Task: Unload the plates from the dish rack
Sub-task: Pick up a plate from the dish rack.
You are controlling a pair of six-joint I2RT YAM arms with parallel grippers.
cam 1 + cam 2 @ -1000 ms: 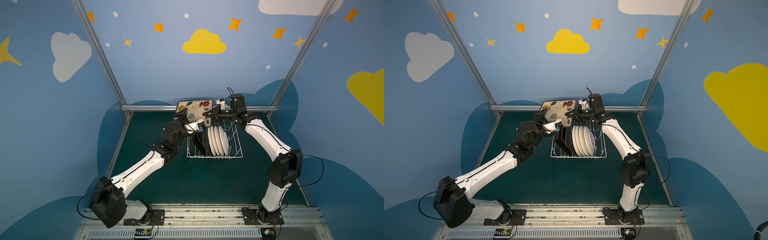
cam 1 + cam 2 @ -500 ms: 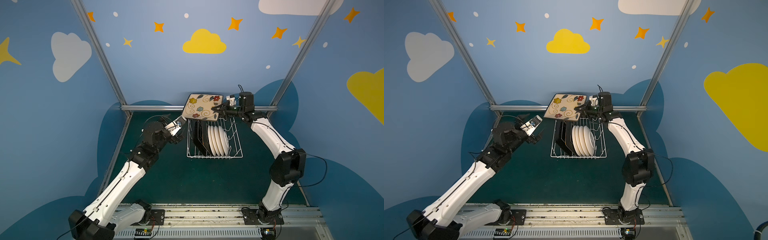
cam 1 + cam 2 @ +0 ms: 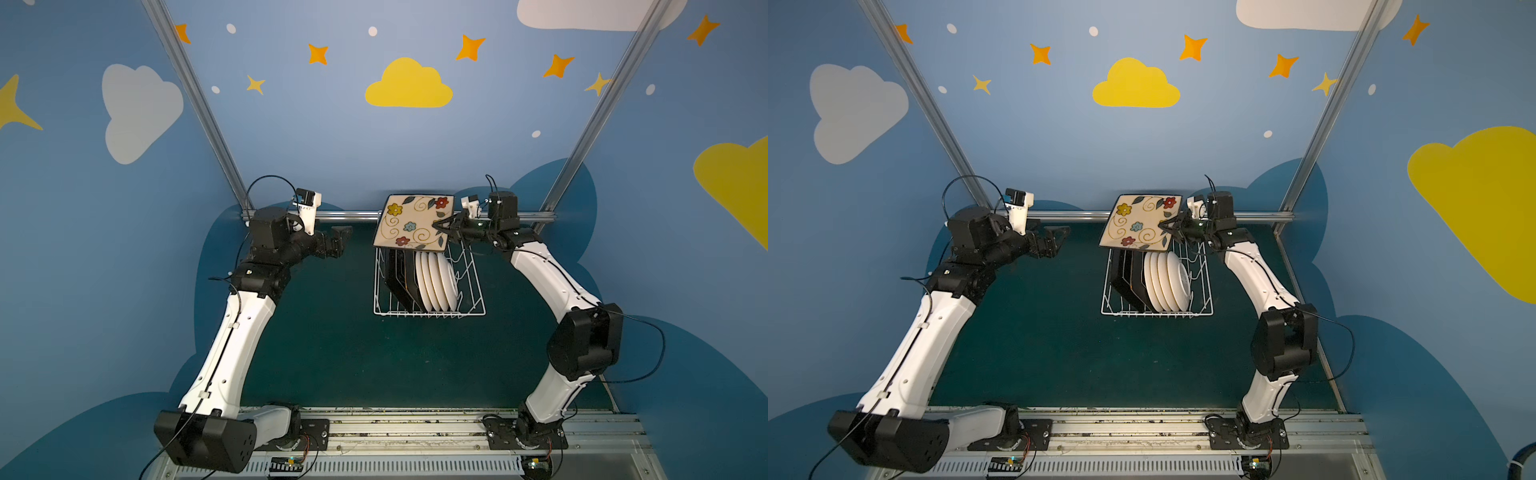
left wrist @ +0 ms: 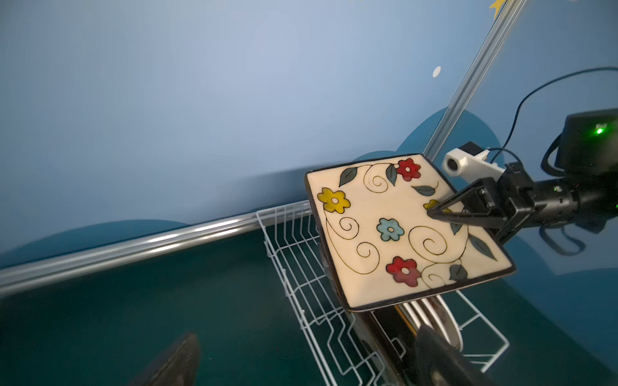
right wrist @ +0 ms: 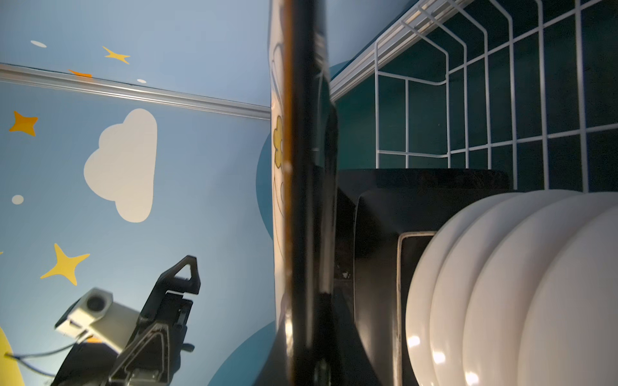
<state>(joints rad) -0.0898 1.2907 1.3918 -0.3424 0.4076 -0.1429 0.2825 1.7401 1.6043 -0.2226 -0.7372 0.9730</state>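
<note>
Two changes mark this moment, and we list them from left to right. At the left, the left gripper [image 3: 338,241] has pulled back from the dish rack [image 3: 428,313]. It now hangs over the green mat [image 3: 332,353], well apart from the rack, with its jaws spread wide and nothing between them. At the centre, one square plate [image 3: 411,224], already out of the rack, has shifted to the right and turned. A second ago it was already held up above the far end, among the arms. Now it sits above the rack's far end, clear of the wires, with its flowered face tilted up toward the camera in both top views. Below it, the rack holds four round white plates [image 3: 438,282] on edge. Beside them, on their left, stand the black-backed square plates [image 3: 399,278], whose count we cannot confirm. At the right, the right gripper [image 3: 442,226] pinches the lifted plate at its right edge, with its jaws pressed onto the rim. The left wrist view shows the upper finger [image 4: 444,207] lying across the cream face. We judge that the right arm alone now carries the plate. The extraction step for this plate looks complete, and the next step is for the left gripper to take hold of it too. A one-edge grip on a tilted plate may slip, so the carry should be slow.
</note>
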